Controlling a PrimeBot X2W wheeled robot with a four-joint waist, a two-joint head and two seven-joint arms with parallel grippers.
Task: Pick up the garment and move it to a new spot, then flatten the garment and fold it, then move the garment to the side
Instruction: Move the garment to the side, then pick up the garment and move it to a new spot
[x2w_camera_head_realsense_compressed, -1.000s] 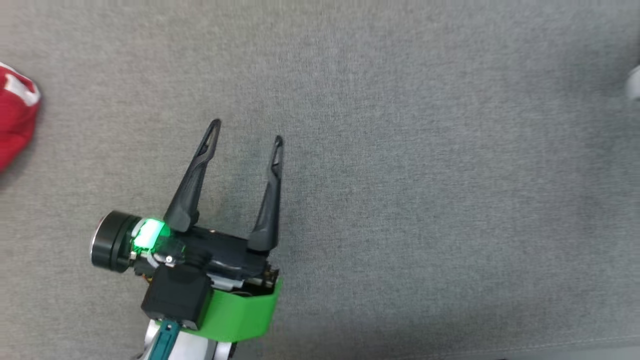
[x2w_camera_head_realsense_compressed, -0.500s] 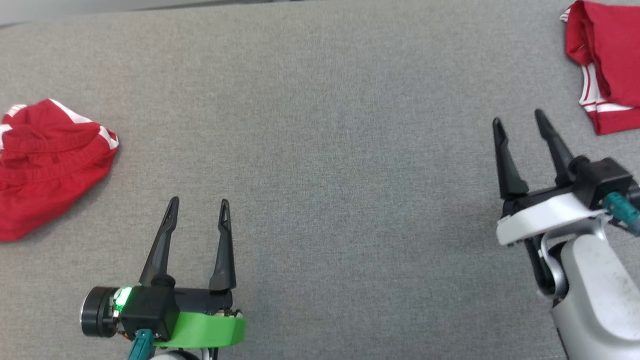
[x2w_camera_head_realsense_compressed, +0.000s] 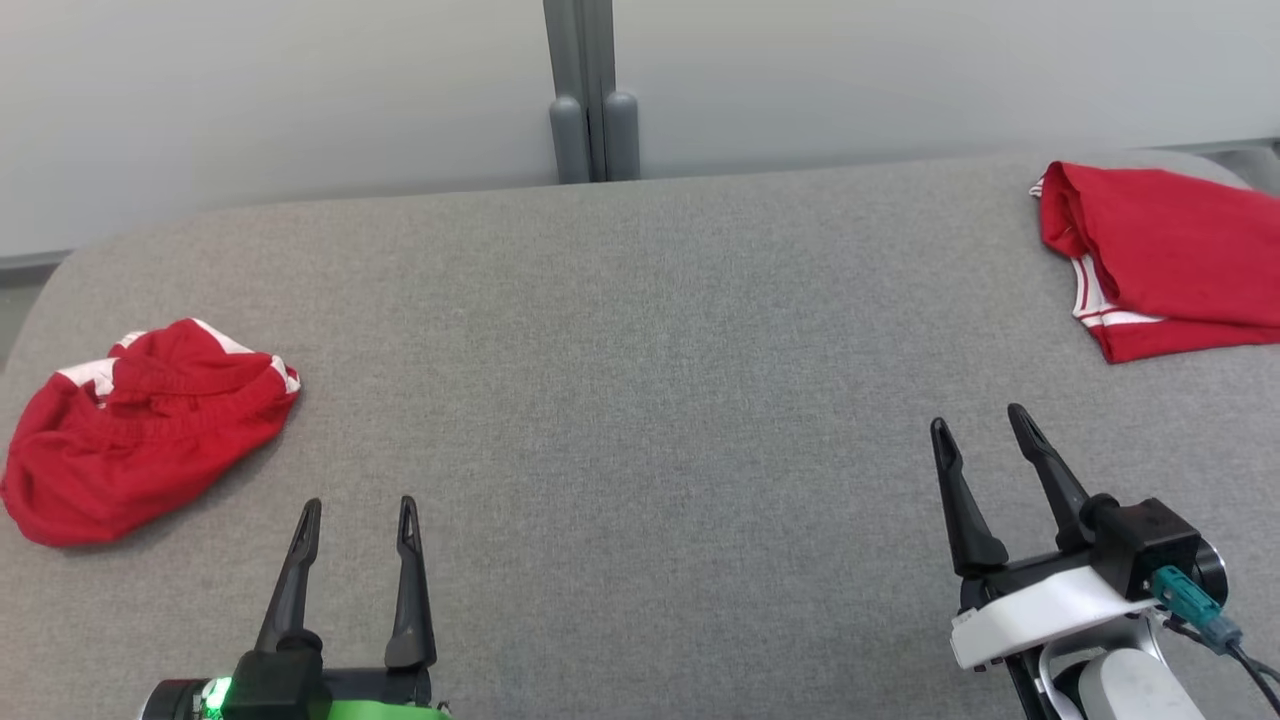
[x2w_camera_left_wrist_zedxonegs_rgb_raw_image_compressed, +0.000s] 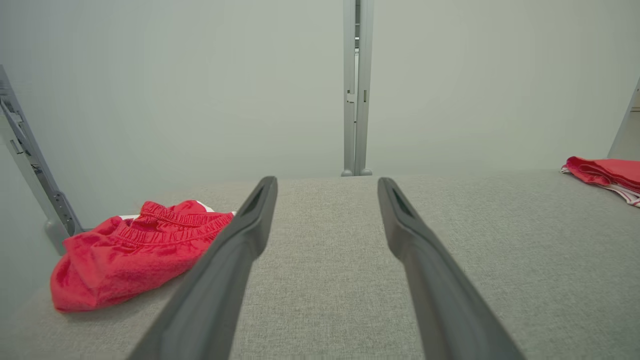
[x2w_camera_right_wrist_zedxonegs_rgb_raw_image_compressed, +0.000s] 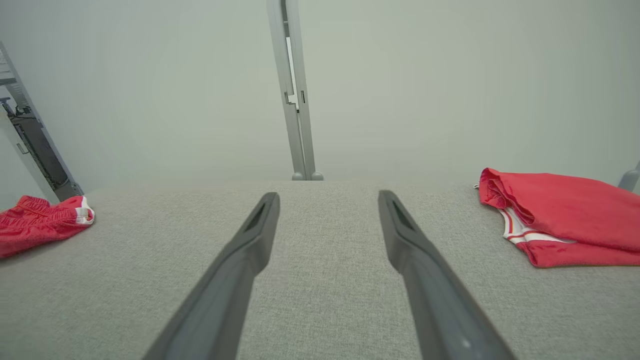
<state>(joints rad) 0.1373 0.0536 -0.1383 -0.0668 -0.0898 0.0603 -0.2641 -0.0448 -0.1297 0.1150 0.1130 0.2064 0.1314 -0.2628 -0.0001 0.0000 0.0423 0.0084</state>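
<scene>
Crumpled red garment (x2w_camera_head_realsense_compressed: 140, 430): lying in a heap at left end of grey padded surface (x2w_camera_head_realsense_compressed: 640, 330), white trim showing, touched by nothing. Left gripper (x2w_camera_head_realsense_compressed: 359, 505): jaws wide, holding nothing, near the heap but clear of it, toward mid-surface. Right gripper (x2w_camera_head_realsense_compressed: 978, 418): jaws wide, holding nothing, over bare cloth at right. Folded red garment (x2w_camera_head_realsense_compressed: 1170, 250): lying flat at far right corner, beyond right gripper, apart from it. Pale wall with grey post (x2w_camera_head_realsense_compressed: 590, 90) behind the surface.
</scene>
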